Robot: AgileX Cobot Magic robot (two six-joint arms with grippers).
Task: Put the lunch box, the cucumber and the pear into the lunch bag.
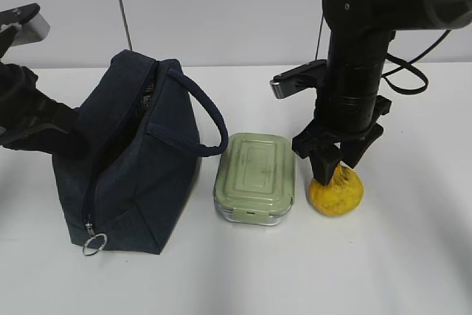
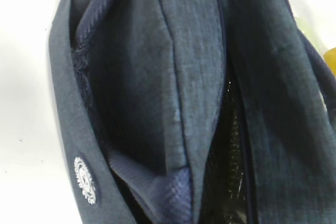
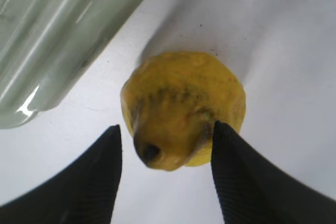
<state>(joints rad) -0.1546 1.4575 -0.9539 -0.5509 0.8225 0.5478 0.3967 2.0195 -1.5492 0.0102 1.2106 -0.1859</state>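
The navy lunch bag (image 1: 133, 160) stands at the left with its top zipper parted; it fills the left wrist view (image 2: 147, 77), where a dark slit shows shiny lining. My left gripper (image 1: 63, 134) is against the bag's left side, its jaws hidden. The green-lidded lunch box (image 1: 256, 175) lies flat beside the bag and shows in the right wrist view (image 3: 58, 35). The yellow pear (image 1: 335, 193) stands right of the box. My right gripper (image 1: 338, 164) is open, straddling the pear's neck (image 3: 184, 103) from above (image 3: 166, 126). The cucumber is not visible.
The bag's strap handle (image 1: 206, 119) loops toward the lunch box. The metal ring pull (image 1: 94, 243) hangs at the bag's front lower corner. The white table (image 1: 295, 271) extends in front and to the right. A white wall stands behind.
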